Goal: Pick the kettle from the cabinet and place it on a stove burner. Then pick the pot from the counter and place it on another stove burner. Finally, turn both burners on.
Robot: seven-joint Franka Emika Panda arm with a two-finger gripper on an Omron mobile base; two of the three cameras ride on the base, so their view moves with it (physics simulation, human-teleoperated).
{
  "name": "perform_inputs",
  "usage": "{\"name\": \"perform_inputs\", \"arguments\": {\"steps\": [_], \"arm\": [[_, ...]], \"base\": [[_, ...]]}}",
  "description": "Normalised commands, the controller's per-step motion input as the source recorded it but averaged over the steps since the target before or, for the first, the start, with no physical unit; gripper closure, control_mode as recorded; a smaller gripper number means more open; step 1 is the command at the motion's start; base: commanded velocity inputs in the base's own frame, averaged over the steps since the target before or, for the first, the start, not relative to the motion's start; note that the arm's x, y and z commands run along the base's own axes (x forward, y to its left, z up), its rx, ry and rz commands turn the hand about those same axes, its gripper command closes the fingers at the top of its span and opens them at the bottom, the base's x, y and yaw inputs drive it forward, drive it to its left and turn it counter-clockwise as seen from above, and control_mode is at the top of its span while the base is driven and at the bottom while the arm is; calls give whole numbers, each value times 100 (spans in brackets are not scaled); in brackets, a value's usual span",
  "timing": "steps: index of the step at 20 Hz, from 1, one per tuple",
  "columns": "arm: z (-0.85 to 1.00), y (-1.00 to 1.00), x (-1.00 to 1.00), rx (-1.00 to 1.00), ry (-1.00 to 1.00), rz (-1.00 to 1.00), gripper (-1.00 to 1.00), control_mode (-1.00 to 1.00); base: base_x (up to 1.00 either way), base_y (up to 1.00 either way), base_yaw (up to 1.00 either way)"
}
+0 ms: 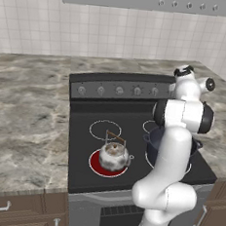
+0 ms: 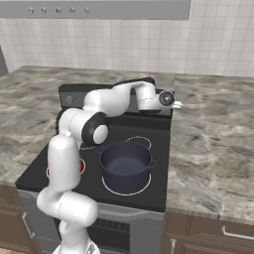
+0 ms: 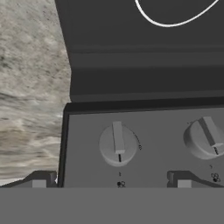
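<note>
The silvery kettle [image 1: 115,154] stands on the stove's front left burner [image 1: 96,166], which glows red. On the front right burner sits the dark blue-grey pot [image 2: 125,161], inside a white ring [image 2: 114,191] with no glow. The arm partly hides the pot [image 1: 154,141] in the left base view. My gripper [image 3: 110,181] is open at the right end of the stove's back control panel [image 3: 153,166]. One grey knob [image 3: 118,146] lies between the fingertips [image 3: 39,181] and just ahead of them. A second knob [image 3: 208,138] is beside it. The cabinet is out of view.
The marble-look counter [image 1: 27,111] runs on both sides of the stove, and the counter [image 2: 213,144] to the right is wide. A grey hood [image 1: 155,0] hangs above. Brown drawers [image 2: 218,230] lie below the counter, and a tiled wall stands behind.
</note>
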Motion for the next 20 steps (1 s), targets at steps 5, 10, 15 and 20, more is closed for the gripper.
{"name": "perform_inputs", "arguments": {"steps": [5, 10, 15, 20], "arm": [[0, -3, 8, 0, 0, 0, -100, -100], [0, -4, 7, 0, 0, 2, -100, -100], [0, -4, 0, 0, 0, 2, -100, -100], [0, -1, 0, 0, 0, 0, -100, -100]], "base": [[0, 0, 0], [0, 0, 0], [0, 0, 0], [0, 0, 0]]}}
